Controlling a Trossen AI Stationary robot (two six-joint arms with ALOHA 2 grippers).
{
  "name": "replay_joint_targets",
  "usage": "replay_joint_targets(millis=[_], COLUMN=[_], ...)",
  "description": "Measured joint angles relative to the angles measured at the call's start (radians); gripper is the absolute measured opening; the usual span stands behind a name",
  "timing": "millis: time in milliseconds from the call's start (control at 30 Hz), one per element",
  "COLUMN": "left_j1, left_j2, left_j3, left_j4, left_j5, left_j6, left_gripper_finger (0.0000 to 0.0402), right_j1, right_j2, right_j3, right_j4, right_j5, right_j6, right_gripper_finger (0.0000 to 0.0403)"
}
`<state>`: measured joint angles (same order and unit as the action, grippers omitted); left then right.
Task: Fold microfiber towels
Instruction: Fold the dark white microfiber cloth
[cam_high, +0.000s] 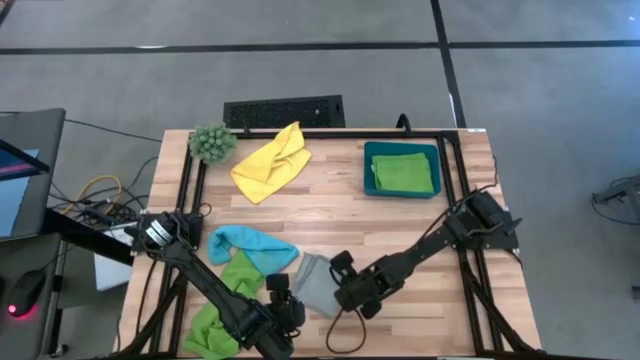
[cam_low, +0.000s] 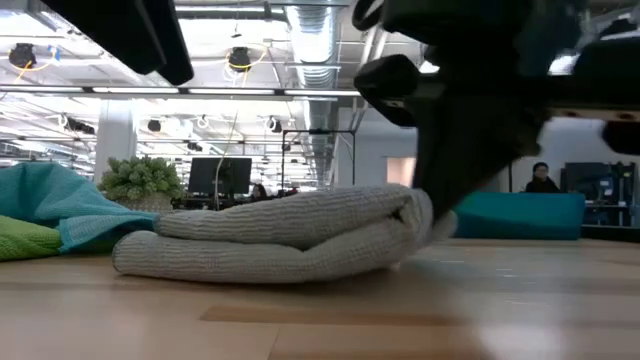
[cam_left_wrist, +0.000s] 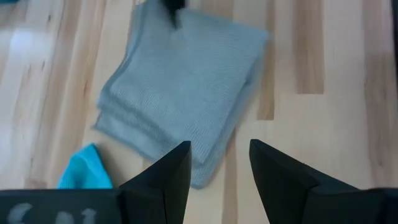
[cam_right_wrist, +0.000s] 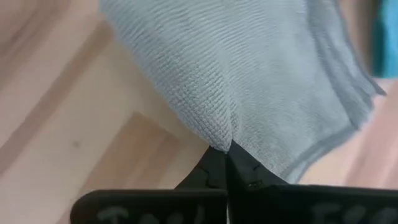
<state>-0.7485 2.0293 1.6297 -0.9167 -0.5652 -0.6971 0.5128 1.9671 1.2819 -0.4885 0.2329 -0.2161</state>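
Right gripper (cam_right_wrist: 227, 163) pinching folded grey towel (cam_right_wrist: 249, 74) by its edge, apparently to lift it; left gripper (cam_left_wrist: 219, 168) spread, waiting just beside.

Grey carpeted floor (cam_high: 320, 25) around a light wooden table (cam_high: 330, 215), crossed by dark seam lines. Black keyboard (cam_high: 284, 111) at the far table edge, fuzzy green plant ball (cam_high: 212, 143) beside it. Laptop (cam_high: 20, 165) and tangled cables (cam_high: 95, 195) on a side stand. Beyond the table, seen level: open office hall with exposed silver ducts (cam_low: 310, 40), round ceiling lamps (cam_low: 238, 57), a white column (cam_low: 115, 135), dark monitors (cam_low: 218, 176), a seated person (cam_low: 541, 178) far back.
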Motion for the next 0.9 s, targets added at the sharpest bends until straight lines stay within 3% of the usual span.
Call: replay_joint_targets(millis=[367,500,667,900], left_j1=[0.0,0.0,0.0,-0.002], left_j2=[0.072,0.125,0.196,0.2], left_j3=[0.0,0.001,0.001,0.001], left_j4=[0.061,0.063,0.092,0.08], left_j5=[-0.057,-0.131,-0.134,-0.31], left_j6=[0.157,0.126,0.098,0.06], left_gripper_finger=[0.0158,0.0158,0.0158,0.0158], right_j1=[-0.087,-0.106,-0.13,-0.144], right_j2=[-0.057,-0.058,-0.058,-0.058], right_j3=[0.002,0.003,0.003,0.007], right_j4=[0.016,0.027,0.026,0.027], right_j5=[-0.074,-0.079,-0.089,-0.114], right_j6=[0.017,0.017,0.018,0.033], right_gripper_finger=[0.0003,0.0003,0.0003,0.0003])
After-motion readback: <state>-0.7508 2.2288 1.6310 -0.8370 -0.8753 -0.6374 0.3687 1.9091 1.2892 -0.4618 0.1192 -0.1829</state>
